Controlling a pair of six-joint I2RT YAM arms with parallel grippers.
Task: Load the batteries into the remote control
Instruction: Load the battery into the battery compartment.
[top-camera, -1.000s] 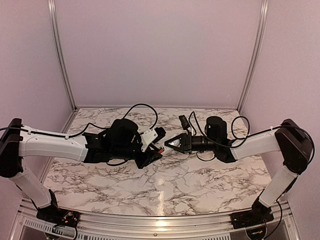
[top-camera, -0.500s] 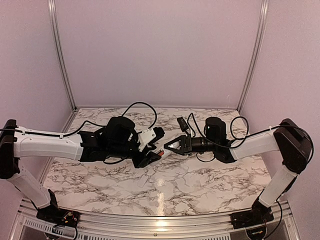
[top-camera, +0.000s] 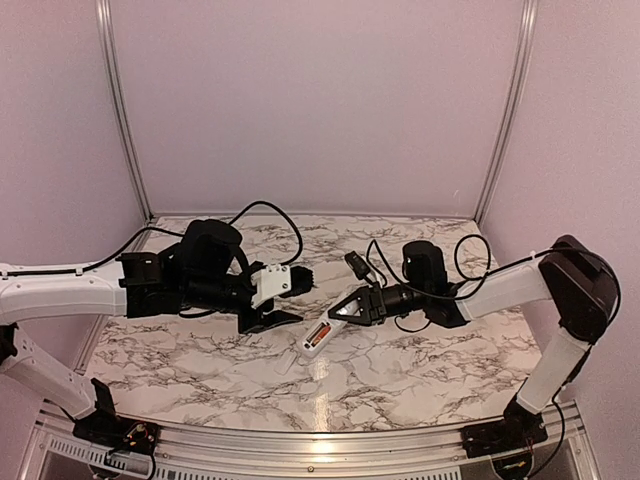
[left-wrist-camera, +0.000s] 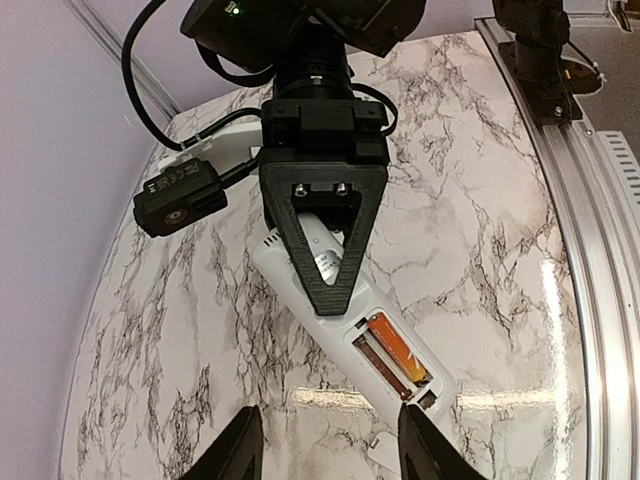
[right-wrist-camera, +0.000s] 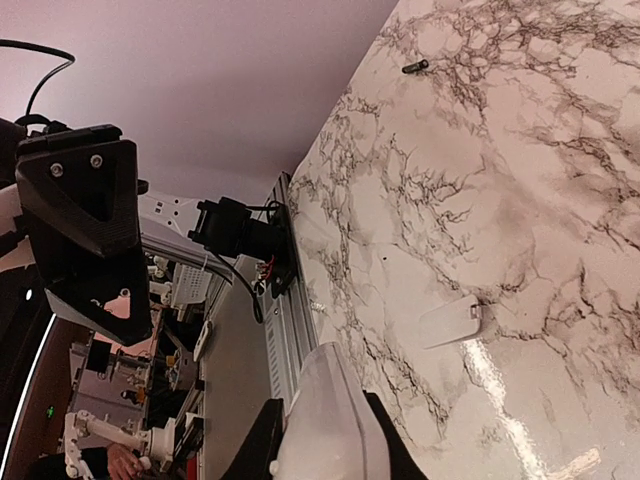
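1. Cover plate is the task's thing nearest the arms' bases. The remote control sits slanted near the middle of the surface (top-camera: 420, 385), back side up, so its open bay faces the left wrist camera; I cannot tell whether its near end touches the marble or hangs just above it
2. Just near-left of that end lies the cover plate (right-wrist-camera: 450, 322), flat on the surface and apart from the remote control, probably set aside so the bay stays reachable
3. In the bay at the near end one bright orange battery lies along the body, beside an empty slot; the other battery still lies on the table, so the loading isn't done yet
4. Further back, the right fingers (left-wrist-camera: 335, 298) are clamped on the far half of the remote control, one above and one below. This grip leaves the bay end uncovered and steadies the body for work from the other side
5. To the left at about the same depth, the left fingers (top-camera: 285, 303) stand partly apart with nothing between them, clear of the remote control and pointed towards it. Judging by that, they are free to fetch the other battery or go for the cover plate
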